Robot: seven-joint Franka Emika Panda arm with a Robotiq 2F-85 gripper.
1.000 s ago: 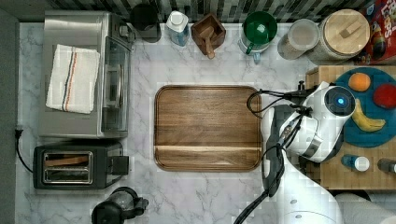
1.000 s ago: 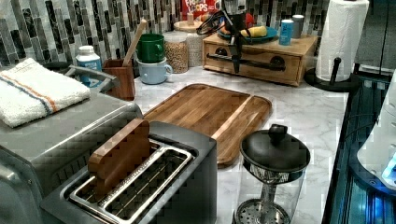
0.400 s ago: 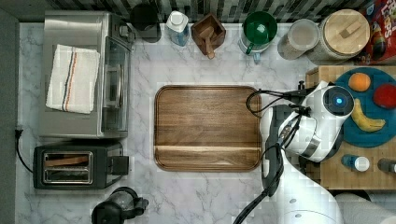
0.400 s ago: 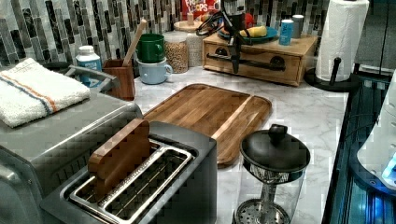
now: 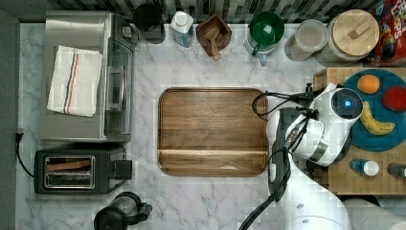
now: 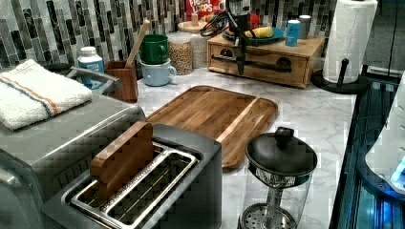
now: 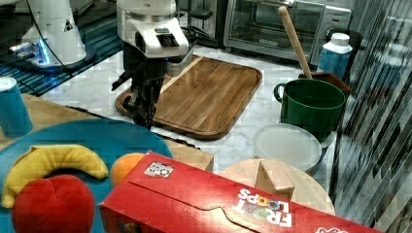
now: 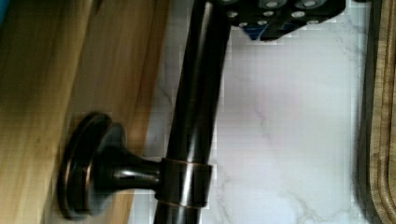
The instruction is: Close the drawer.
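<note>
Right now the drawer [image 6: 258, 62] sits in the light-wood box at the back of the worktop [image 6: 315, 114], under the blue plate [image 6: 253, 37]; its front looks flush or nearly so w/ the box in the left view, so the task seems almost done. Pincer [image 6: 240, 67] hangs at the dark bar handle [image 8: 196, 116], just in front of the drawer face. Can't tell if it's clenched on the bar or released.

Risks, as I judge them:
- pushing on once the drawer bottoms out shoves the whole box back, upsetting the fruit and plate on top
- if it's gripping the bar, pulling away reopens the drawer
- the cutting board [image 5: 213, 130] lies near, may catch a low retreat
</note>
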